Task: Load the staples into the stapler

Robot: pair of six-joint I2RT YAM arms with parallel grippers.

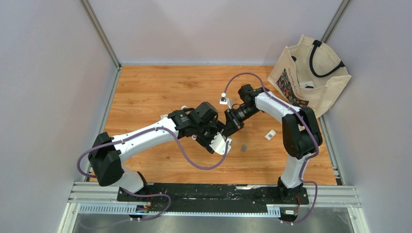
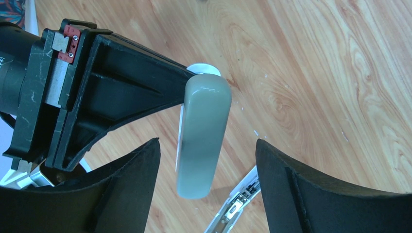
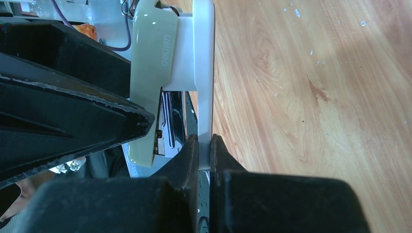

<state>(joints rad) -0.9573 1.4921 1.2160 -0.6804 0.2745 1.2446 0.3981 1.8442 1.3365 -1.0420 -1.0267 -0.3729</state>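
The stapler [image 1: 222, 144] is white with a grey-green lid and is held up over the table centre, hinged open. My right gripper [image 3: 204, 141] is shut on its thin white part [image 3: 204, 58]; the lid [image 3: 148, 73] stands beside it. In the left wrist view the lid [image 2: 204, 136] hangs between the spread fingers of my left gripper [image 2: 209, 194], which is open and not touching it. The metal magazine [image 2: 238, 206] shows below. The staples [image 1: 244, 147], a tiny dark-grey strip, lie on the table just right of the stapler. In the top view the right gripper [image 1: 229, 127] meets the left gripper [image 1: 217, 141].
A small white object [image 1: 270, 134] lies on the wood right of the staples. A cream tote bag [image 1: 311, 73] stands at the back right corner. Grey walls enclose the wooden table [image 1: 155, 92] on three sides.
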